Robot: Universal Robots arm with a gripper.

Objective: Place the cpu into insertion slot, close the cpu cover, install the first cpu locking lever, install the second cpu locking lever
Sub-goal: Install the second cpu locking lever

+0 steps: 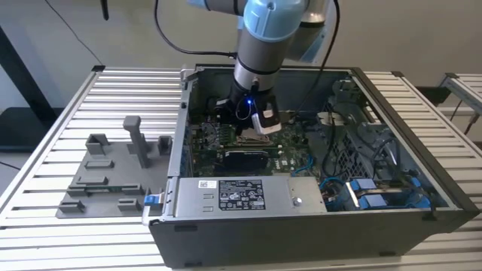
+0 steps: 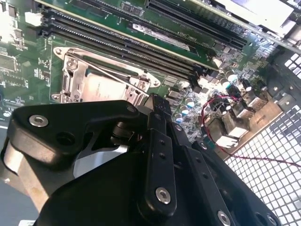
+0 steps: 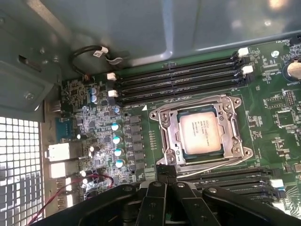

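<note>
One pincer (image 3: 167,172), black. In the first wrist view its tips look pressed together with nothing between them. They sit just beside the near corner of the socket (image 3: 162,115), low over the board (image 3: 256,127). Whether they touch the metal you cannot tell.

One chip (image 3: 202,134), pale square. It lies flat in the middle of the socket, seated rather than carried.

One metal cover (image 3: 233,136), silver. It appears to lie down around the chip's edges, framing the pale top. My judgement is that placing and covering are done.

One lever wire (image 3: 211,163), thin. It runs along the socket edge nearest the pincer. Whether it is hooked under its catch you cannot tell. Tips brought together at that corner suit pushing a wire better than gripping a flat part, so this reads as lever work.

Several long black memory slots (image 3: 178,80). They lie on both sides of the socket and leave the pincer a narrow lane.

One arm (image 1: 263,45), grey and blue. In the exterior view it comes down nearly upright through the open side of the computer case (image 1: 301,237), wrist low above the board.

One grey parts holder (image 1: 113,169). It rests on the slatted table (image 1: 113,96) at the exterior view's left, close beside the case.
</note>
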